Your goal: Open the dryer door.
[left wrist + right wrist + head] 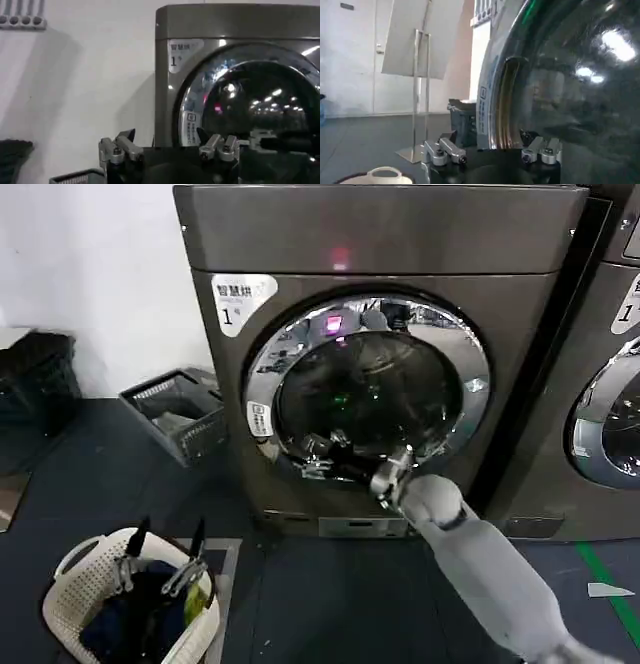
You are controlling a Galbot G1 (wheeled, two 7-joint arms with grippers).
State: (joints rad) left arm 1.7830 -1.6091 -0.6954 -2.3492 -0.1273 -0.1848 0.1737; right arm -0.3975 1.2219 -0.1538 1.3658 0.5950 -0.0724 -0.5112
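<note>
The dryer door (368, 389) is a large round porthole with a wide chrome ring and dark glass, and it looks flush with the dryer's front. My right gripper (328, 455) reaches to the door's lower left rim. In the right wrist view this gripper (490, 145) is open, and the chrome ring's edge (496, 100) stands between its fingers, which are apart from it. My left gripper (160, 559) hangs open over a laundry basket at the lower left. The left wrist view shows it (167, 140) open and holding nothing, with the door (250, 100) beyond.
A neighbouring machine (610, 414) with its own chrome-ringed door stands close on the right. A grey crate (180, 416) sits on the floor left of the dryer. Under my left arm is a white basket (75, 584) holding dark clothes. Green tape (612, 589) marks the floor.
</note>
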